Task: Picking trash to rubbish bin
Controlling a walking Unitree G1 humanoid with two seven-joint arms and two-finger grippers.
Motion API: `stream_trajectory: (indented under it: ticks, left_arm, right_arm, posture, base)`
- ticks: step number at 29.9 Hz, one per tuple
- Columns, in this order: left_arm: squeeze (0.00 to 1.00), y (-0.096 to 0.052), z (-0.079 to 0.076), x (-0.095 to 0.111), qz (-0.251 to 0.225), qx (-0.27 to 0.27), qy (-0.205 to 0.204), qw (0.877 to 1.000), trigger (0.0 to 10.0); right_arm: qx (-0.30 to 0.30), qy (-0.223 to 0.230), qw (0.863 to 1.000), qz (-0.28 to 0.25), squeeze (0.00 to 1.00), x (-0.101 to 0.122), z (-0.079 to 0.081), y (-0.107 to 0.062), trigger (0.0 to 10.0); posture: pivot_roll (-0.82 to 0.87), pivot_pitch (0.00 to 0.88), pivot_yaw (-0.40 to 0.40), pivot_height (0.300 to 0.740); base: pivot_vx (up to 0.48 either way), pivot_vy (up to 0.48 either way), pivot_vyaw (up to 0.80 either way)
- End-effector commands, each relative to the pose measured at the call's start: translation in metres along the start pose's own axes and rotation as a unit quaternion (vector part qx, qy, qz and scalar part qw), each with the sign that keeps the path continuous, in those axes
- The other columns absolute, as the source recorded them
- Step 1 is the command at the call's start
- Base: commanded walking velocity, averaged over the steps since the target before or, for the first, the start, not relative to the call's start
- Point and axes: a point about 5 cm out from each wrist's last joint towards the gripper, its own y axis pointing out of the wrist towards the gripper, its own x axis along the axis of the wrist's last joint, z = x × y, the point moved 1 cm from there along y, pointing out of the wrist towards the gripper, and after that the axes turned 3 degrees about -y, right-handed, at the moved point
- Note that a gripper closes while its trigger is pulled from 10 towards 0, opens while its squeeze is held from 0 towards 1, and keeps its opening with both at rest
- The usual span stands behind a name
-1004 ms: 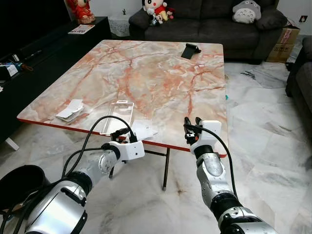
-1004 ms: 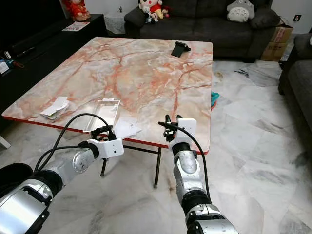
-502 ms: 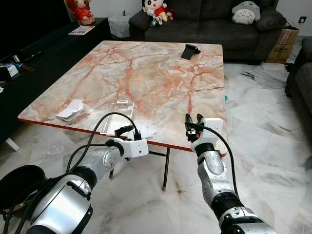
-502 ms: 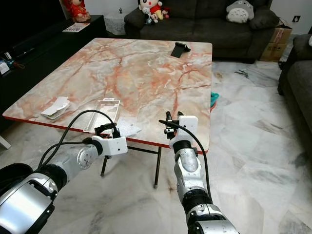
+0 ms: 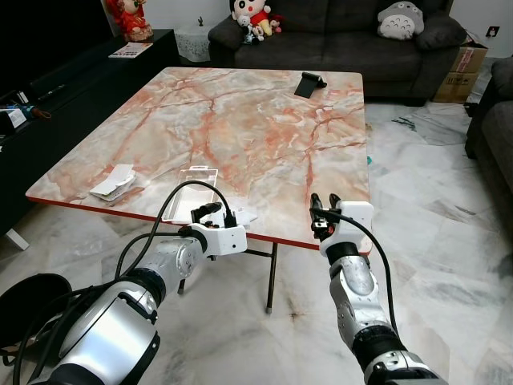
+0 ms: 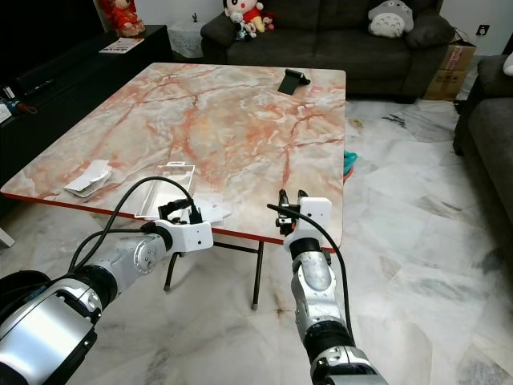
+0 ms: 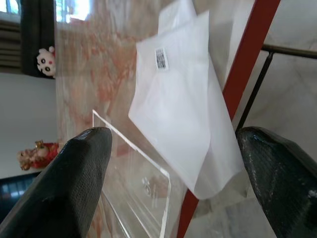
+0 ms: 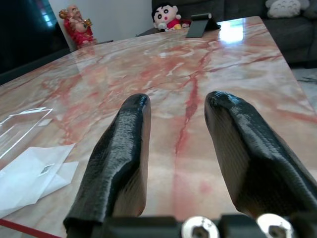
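Note:
A flat white plastic bag (image 5: 241,213) lies on the marble table (image 5: 256,112), overhanging its red near edge. Beside it sit a clear plastic tray (image 5: 192,191) and, farther left, a crumpled white wrapper (image 5: 115,182). My left gripper (image 5: 210,208) is at the table edge just short of the bag, open; in the left wrist view the bag (image 7: 178,119) lies between the wide-spread fingers (image 7: 74,183), untouched. My right gripper (image 5: 324,200) hovers open at the near right edge, holding nothing. Its wrist view shows the bag (image 8: 29,173) off to one side.
A black bin (image 5: 24,301) stands on the floor at lower left. A black phone stand (image 5: 309,83) sits at the table's far side. A dark sofa (image 5: 337,36) with plush toys is behind; a black cabinet (image 5: 48,88) runs along the left.
My left gripper has advanced along the table's near edge toward the white bag. The right gripper has shifted slightly right. The camera view has drifted a little.

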Motion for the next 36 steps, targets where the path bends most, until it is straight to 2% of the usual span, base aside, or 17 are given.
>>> stream_trajectory:
  ticks: [1, 5, 6, 7, 8, 9, 10, 36]
  left_arm:
    - [0.00, 0.001, 0.004, -0.001, 0.007, 0.000, 0.016, 1.000, 10.0]
    - [0.00, 0.000, 0.002, -0.004, 0.013, -0.006, 0.014, 1.000, 10.0]
    - [0.00, -0.001, 0.001, -0.005, 0.015, -0.008, 0.014, 1.000, 7.2]
    - [0.00, -0.001, 0.000, -0.005, 0.016, -0.008, 0.013, 1.000, 7.2]
    - [0.00, -0.001, 0.000, -0.006, 0.017, -0.007, 0.013, 1.000, 4.6]
    - [0.00, -0.001, 0.000, -0.006, 0.018, -0.006, 0.013, 1.000, 3.4]
    - [0.00, -0.001, 0.000, -0.006, 0.018, -0.005, 0.012, 1.000, 0.0]
    - [0.00, -0.003, -0.006, -0.007, 0.012, -0.012, -0.011, 1.000, 0.0]
  right_arm:
    - [0.003, 0.000, 1.000, -0.006, 0.00, 0.004, 0.003, 0.001, 10.0]
    - [0.003, 0.000, 1.000, -0.004, 0.00, 0.003, 0.003, 0.000, 10.0]
    - [0.003, 0.000, 1.000, -0.004, 0.00, 0.003, 0.003, -0.001, 10.0]
    - [0.003, 0.000, 1.000, -0.005, 0.00, 0.003, 0.003, -0.001, 10.0]
    - [0.003, 0.000, 1.000, -0.004, 0.00, 0.003, 0.003, -0.002, 10.0]
    - [0.002, 0.000, 1.000, -0.004, 0.00, 0.003, 0.003, -0.002, 10.0]
    - [0.002, 0.000, 1.000, -0.003, 0.00, 0.003, 0.003, -0.003, 10.0]
    - [0.000, -0.001, 1.000, 0.006, 0.00, 0.001, 0.003, -0.003, 10.0]
  posture:
    - [0.14, 0.038, 0.064, 0.740]
    - [0.14, 0.052, 0.063, 0.740]
    - [0.14, 0.057, 0.063, 0.740]
    - [0.14, 0.058, 0.063, 0.740]
    - [0.14, 0.058, 0.063, 0.740]
    - [0.13, 0.065, 0.063, 0.740]
    - [0.13, 0.065, 0.063, 0.740]
    - [0.15, 0.072, 0.052, 0.740]
  base:
    - [0.000, 0.000, 0.00]
    - [0.000, 0.000, 0.00]
    - [0.000, 0.000, 0.00]
    - [0.000, 0.000, 0.00]
    - [0.000, 0.000, 0.00]
    - [0.000, 0.000, 0.00]
    - [0.000, 0.000, 0.00]
    - [0.000, 0.000, 0.00]
